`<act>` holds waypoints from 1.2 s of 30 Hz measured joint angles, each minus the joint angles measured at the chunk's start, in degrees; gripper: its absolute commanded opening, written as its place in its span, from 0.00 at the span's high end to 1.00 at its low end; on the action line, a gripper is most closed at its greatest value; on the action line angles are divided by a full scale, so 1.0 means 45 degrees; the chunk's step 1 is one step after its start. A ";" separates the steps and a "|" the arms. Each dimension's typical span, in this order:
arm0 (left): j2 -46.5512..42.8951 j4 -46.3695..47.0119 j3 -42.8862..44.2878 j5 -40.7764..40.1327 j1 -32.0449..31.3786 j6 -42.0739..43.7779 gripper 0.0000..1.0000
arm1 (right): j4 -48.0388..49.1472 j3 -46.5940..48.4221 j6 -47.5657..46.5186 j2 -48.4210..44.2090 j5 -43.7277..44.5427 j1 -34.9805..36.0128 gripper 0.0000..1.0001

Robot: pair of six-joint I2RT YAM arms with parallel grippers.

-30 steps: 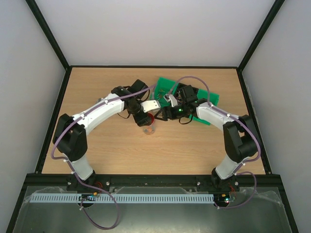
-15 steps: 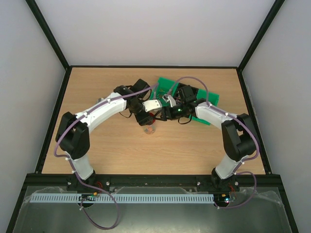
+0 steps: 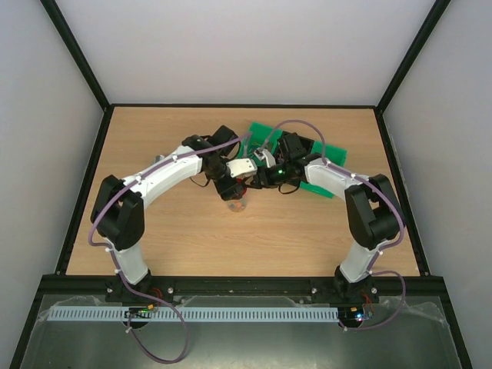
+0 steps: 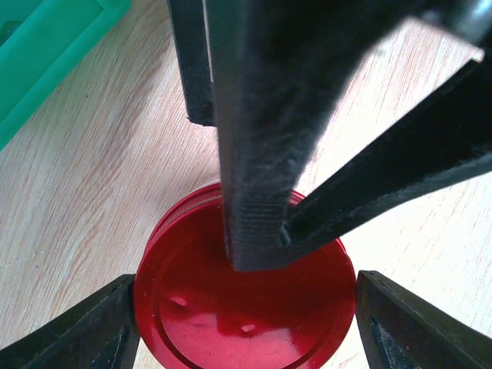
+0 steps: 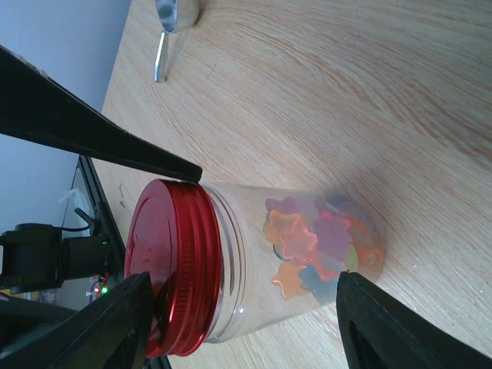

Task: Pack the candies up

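The left end effector (image 4: 244, 307) clamps the glossy red lid (image 4: 200, 338) at its ridged rim. The right end effector (image 5: 242, 307) is spread wide facing the jar (image 5: 246, 215) and grasps nothing. With nothing steadying the smooth clear jar on the wooden worktop (image 5: 346, 92), I judge a twist could spin or tip it. The candies (image 5: 315, 246), small star shapes, lie at the jar's bottom.

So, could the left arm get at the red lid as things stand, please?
Likely yes: the left gripper seems clamped on the red lid from above, though the right gripper crosses above it.
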 measured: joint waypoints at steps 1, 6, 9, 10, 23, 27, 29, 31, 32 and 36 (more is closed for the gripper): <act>0.0024 -0.0029 0.0000 0.0024 0.0005 -0.0010 0.18 | -0.0063 0.0068 -0.0010 0.0024 0.0024 0.0000 0.35; 0.0019 -0.0151 0.0005 0.0549 0.0272 -0.0078 0.08 | -0.0228 0.0262 -0.0087 0.0102 0.0131 0.0000 0.35; -0.0112 -0.0219 0.0010 0.1219 0.0607 -0.0126 0.09 | -0.0282 0.0282 -0.0131 0.0102 0.0155 0.0000 0.36; -0.0209 -0.0228 0.0010 0.1394 0.0724 -0.0136 0.10 | -0.0301 0.0282 -0.0146 0.0102 0.0155 0.0000 0.37; -0.2458 0.1384 -0.1239 0.2506 0.1219 -0.0117 0.47 | -0.0340 0.0301 -0.0379 0.0107 0.0097 0.0000 0.53; -0.2239 0.1690 -0.1598 0.2341 0.0874 -0.0121 0.46 | -0.0272 0.0282 -0.0491 0.0107 0.0039 0.0000 0.55; -0.2166 0.1831 -0.1758 0.2234 0.0787 -0.0126 0.47 | -0.0238 0.0262 -0.0544 0.0107 0.0000 0.0000 0.58; -0.2166 0.1987 -0.2025 0.2132 0.0733 -0.0141 0.49 | -0.0151 0.0228 -0.0583 0.0107 -0.0078 0.0000 0.59; -0.2161 0.2011 -0.2108 0.2074 0.0738 -0.0151 0.51 | -0.0126 0.0214 -0.0593 0.0107 -0.0112 0.0000 0.59; -0.2118 0.2089 -0.2186 0.1904 0.0738 -0.0272 0.58 | 0.0000 0.0141 -0.0593 0.0107 -0.0194 0.0000 0.62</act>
